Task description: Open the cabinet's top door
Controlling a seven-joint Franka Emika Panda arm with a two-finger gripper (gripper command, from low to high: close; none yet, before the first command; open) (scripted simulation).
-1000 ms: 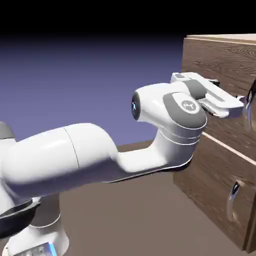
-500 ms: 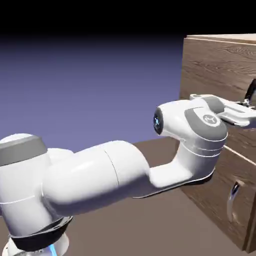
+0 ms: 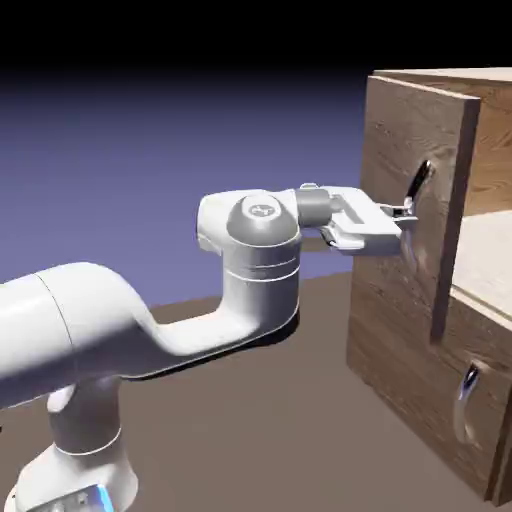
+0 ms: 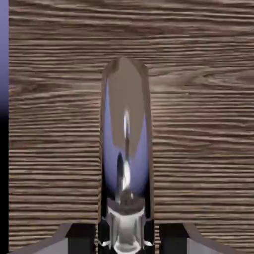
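**Top door: swung partly open, handle in grip**

Gripper: clenched on the top door's silver handle; a second ago the fingers stood wide, just short of it.
Handle: long axis upright along the panel, bowed outward toward the arm.
Top door: earlier flush with the cabinet front, now swung out, its face turned toward the exterior view's left, pale interior showing behind. Judged well under way.
Cabinet: right of view; lower panel shut.

The cabinet runs off the exterior view's right edge; handle hides the fingers' tips.
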